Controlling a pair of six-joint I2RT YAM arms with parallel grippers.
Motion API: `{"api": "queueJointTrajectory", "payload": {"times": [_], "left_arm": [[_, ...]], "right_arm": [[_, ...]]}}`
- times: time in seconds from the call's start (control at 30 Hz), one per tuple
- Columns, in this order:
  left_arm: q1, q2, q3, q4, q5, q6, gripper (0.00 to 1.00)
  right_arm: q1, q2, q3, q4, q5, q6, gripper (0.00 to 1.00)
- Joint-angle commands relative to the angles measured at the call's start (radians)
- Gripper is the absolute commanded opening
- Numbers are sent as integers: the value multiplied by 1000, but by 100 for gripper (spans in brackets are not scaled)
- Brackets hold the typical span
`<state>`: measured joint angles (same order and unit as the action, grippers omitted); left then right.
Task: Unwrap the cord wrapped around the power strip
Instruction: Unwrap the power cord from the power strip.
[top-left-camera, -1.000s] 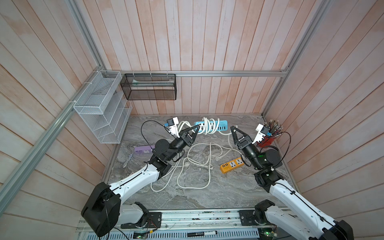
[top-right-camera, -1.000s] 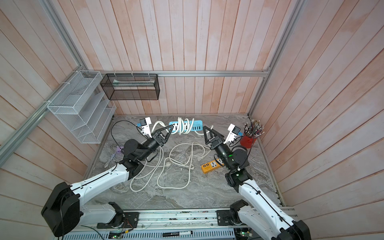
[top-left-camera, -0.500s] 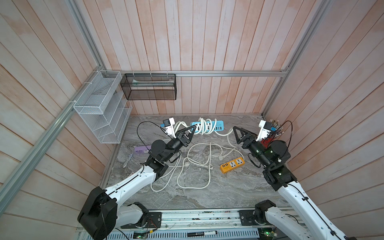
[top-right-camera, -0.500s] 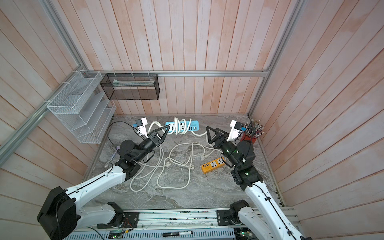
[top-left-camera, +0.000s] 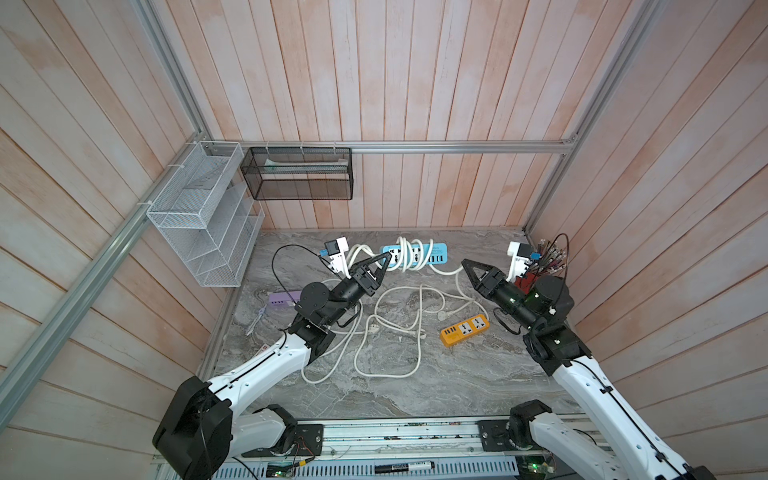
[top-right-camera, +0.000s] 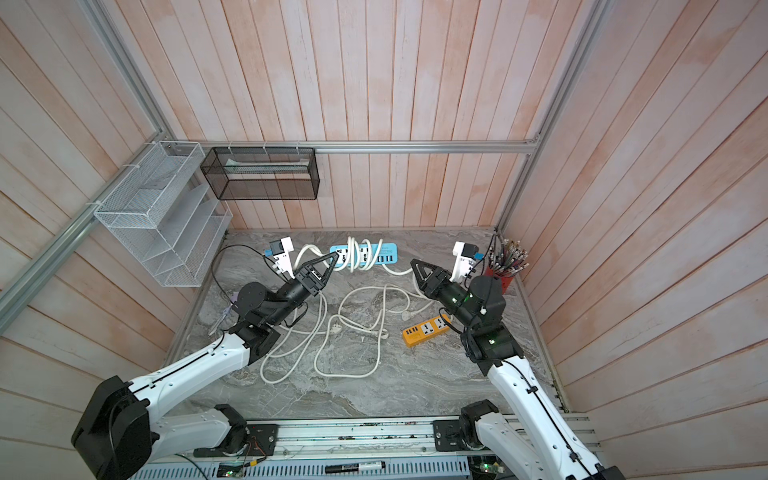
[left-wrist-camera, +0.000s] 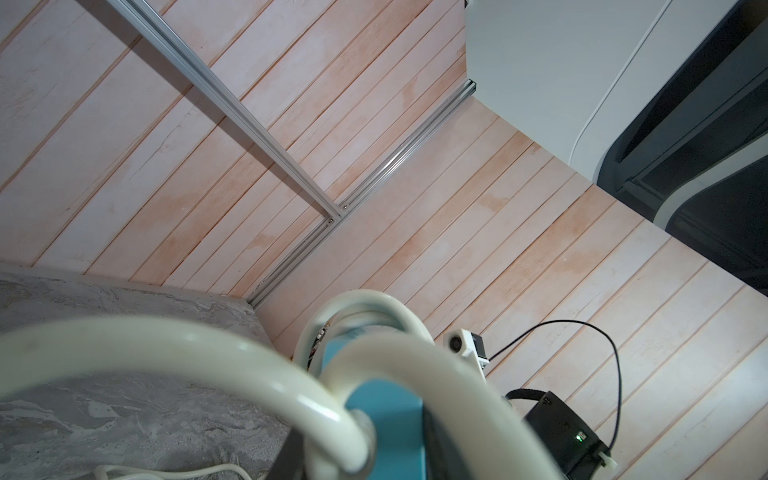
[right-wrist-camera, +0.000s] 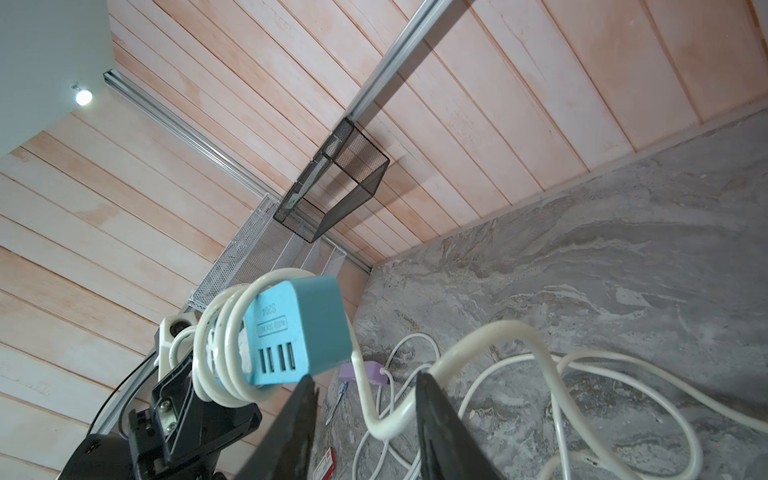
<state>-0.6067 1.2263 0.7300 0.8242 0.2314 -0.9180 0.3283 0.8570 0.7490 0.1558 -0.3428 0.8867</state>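
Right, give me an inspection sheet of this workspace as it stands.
Surface: grey marble-look table, cords spread over its middle.
Job's things: blue strip near the back wall, white cord wound around it in several turns.
Clutter: orange strip, purple strip, red cup at the right wall, marker on the front rail.
Grippers: left gripper shut on the blue strip's end; right gripper open, white cord between its fingers, not pinched.
Cables: loose loops lying mid-table; black lead arcing from the left wrist camera.
Surroundings: plank walls, white rack, black basket.
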Motion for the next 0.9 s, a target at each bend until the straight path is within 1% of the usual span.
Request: {"api": "queueJointTrajectory", "payload": {"times": [0.0, 0.07, 0.17, 0.27, 0.4, 0.5, 0.6, 0.67, 0.7, 0.77, 0.8, 0.83, 0.87], "left_arm": [[5, -43, -8, 84, 1, 1, 0], [6, -48, -9, 85, -1, 2, 0], [5, -45, -6, 91, 3, 1, 0], [5, -39, -5, 106, 12, -7, 0], [5, -39, -12, 111, 13, -20, 0], [0, -35, -25, 125, 15, -34, 0], [-7, -37, -33, 127, 7, -35, 0], [-7, -37, -38, 129, 2, -34, 0], [-8, -37, -40, 130, 2, -33, 0], [-7, -35, -40, 132, 2, -33, 0], [-8, -33, -40, 136, 3, -34, 0], [-7, -31, -40, 141, 3, -37, 0], [-7, -30, -41, 146, 5, -40, 0]], "right_arm": [[-5, -7, -19, -2, -28, 58, 43], [-7, -39, -20, -50, -3, 48, 46], [-9, -56, -36, -79, -18, 58, 49], [-8, -54, -86, -17, -45, 103, 50], [-8, -15, -84, 50, -54, 117, 49], [-9, 28, -78, 122, -64, 135, 46], [-9, 49, -67, 188, -67, 150, 38], [-9, 62, -53, 204, -74, 151, 20], [-8, 63, -48, 208, -74, 152, 15], [-9, 70, -41, 212, -78, 149, 12], [-8, 71, -39, 209, -77, 149, 7], [-9, 73, -37, 205, -74, 146, 0], [-9, 74, -37, 204, -74, 144, 0]]}}
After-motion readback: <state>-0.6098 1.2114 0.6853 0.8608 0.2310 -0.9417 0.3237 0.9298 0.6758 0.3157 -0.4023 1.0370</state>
